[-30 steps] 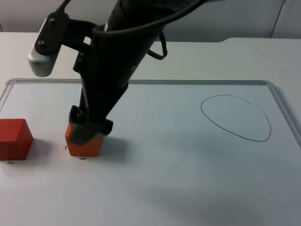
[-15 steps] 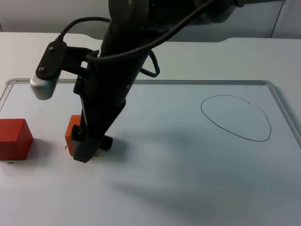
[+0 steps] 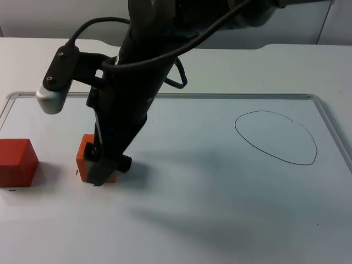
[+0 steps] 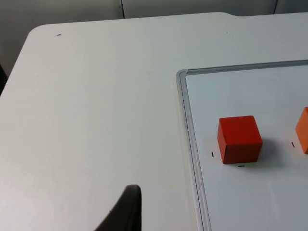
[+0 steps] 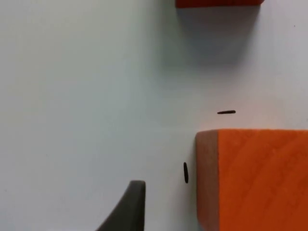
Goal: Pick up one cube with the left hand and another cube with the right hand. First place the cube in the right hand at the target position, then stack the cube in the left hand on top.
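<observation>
top view: right gripper point(image 3: 102, 168) is still above the orange cube point(image 3: 86, 155), reached far across the whiteboard point(image 3: 220, 198) to its left part. the gripper covers the cube's front and right side, so the cube shows at the gripper's left and just behind it, sitting flat on the board. whether the fingers are closed or spread cannot be told. the cube has no long axis; its edges run slightly skewed to the board's near edge. the red cube point(image 3: 16, 162) lies well apart, further left of the gripper, flat on the board by its left border. the drawn oval outline point(image 3: 276, 137) lies well apart on the gripper's other side, near the board's right border. the board lies on the white table point(image 3: 275, 66).

left wrist view: the left arm waits over the bare table outside the board's corner; one dark fingertip point(image 4: 127, 209) of the left gripper is seen, and its state cannot be told. the red cube point(image 4: 239, 139) sits ahead of it just inside the board's frame, upright, one flat face turned toward the camera. an edge of the orange cube point(image 4: 303, 131) is beside it.

right wrist view: the orange cube point(image 5: 255, 178) stands just beside the black fingertip point(image 5: 130, 207), a narrow strip of board between them. small black marks flank it. beyond, the red cube's lower edge point(image 5: 219, 3) is seen.
</observation>
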`<state>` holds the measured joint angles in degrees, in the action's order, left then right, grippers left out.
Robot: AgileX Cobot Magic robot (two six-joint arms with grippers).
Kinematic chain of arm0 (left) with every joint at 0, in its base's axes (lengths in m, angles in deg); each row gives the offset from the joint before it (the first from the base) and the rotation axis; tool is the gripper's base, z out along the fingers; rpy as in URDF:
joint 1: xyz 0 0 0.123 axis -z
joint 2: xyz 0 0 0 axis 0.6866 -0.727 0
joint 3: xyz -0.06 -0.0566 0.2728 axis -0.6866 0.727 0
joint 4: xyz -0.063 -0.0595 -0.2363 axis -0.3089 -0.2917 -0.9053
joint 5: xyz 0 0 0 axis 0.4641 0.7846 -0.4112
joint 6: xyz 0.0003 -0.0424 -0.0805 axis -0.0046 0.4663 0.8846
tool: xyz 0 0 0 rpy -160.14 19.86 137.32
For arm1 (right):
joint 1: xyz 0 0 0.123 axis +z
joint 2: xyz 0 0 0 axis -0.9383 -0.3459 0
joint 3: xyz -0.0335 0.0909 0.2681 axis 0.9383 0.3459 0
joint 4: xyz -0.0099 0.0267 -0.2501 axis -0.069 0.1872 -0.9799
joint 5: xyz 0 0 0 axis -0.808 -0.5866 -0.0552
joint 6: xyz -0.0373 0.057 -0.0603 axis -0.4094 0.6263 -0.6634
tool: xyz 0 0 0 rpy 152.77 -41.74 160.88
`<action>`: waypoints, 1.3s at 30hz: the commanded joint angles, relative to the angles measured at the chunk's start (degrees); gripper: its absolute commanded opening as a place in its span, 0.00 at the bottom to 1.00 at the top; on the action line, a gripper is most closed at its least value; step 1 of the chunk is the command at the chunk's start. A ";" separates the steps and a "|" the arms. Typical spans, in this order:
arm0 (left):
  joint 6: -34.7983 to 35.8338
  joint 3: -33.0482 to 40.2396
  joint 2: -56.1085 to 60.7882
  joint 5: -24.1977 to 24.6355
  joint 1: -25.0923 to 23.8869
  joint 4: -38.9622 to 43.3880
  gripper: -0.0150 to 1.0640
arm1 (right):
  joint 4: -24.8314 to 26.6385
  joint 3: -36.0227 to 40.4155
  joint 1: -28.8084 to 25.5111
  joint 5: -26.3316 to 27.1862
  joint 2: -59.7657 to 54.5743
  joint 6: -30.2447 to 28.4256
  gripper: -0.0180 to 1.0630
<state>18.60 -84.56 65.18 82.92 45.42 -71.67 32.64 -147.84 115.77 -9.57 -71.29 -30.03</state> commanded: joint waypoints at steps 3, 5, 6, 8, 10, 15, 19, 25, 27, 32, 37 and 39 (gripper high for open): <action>0.35 0.44 0.21 -0.51 -0.28 -0.13 0.95 | 0.03 -0.43 -0.20 0.62 0.10 0.09 0.90; 0.35 0.44 0.21 -0.51 -0.28 -0.13 0.95 | 0.03 -0.43 -0.20 0.76 -0.28 0.09 0.90; 0.35 0.44 0.21 -0.51 -0.28 -0.13 0.95 | 0.03 -0.43 -0.20 0.76 -0.28 0.09 0.90; 0.35 0.44 0.21 -0.51 -0.28 -0.13 0.95 | 0.03 -0.43 -0.20 0.63 -0.94 0.09 0.90; 0.35 0.44 0.21 -0.51 -0.28 -0.13 0.95 | 0.03 -0.43 -0.20 0.63 -1.41 0.09 0.89; 0.35 0.44 0.21 -0.51 -0.28 -0.13 0.95 | 0.16 -0.43 -0.20 0.77 -1.56 0.34 0.84; 0.35 0.44 0.21 -0.51 -0.28 -0.13 0.95 | 0.16 -0.43 -0.20 0.41 -1.89 0.34 0.84; 0.35 0.44 0.21 -0.51 -0.28 -0.13 0.95 | -0.04 -0.43 -0.20 1.37 -2.01 0.34 0.77; 0.35 0.44 0.21 -0.51 -0.28 -0.13 0.95 | -0.04 -0.43 -0.20 1.73 -2.01 0.34 0.72; 0.35 0.44 0.21 -0.51 -0.28 -0.13 0.95 | -0.04 -0.43 -0.20 2.78 -2.01 0.34 0.47; 0.35 0.44 0.21 -0.51 -0.28 -0.13 0.95 | -0.04 -0.43 -0.20 2.78 -2.01 0.34 0.12; 0.35 0.44 0.21 -0.51 -0.28 -0.13 0.95 | -0.04 -0.43 -0.20 2.78 -1.87 0.34 0.04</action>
<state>18.60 -84.56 65.18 82.92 45.42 -71.67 32.32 -147.84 115.77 -7.28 -73.30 -29.71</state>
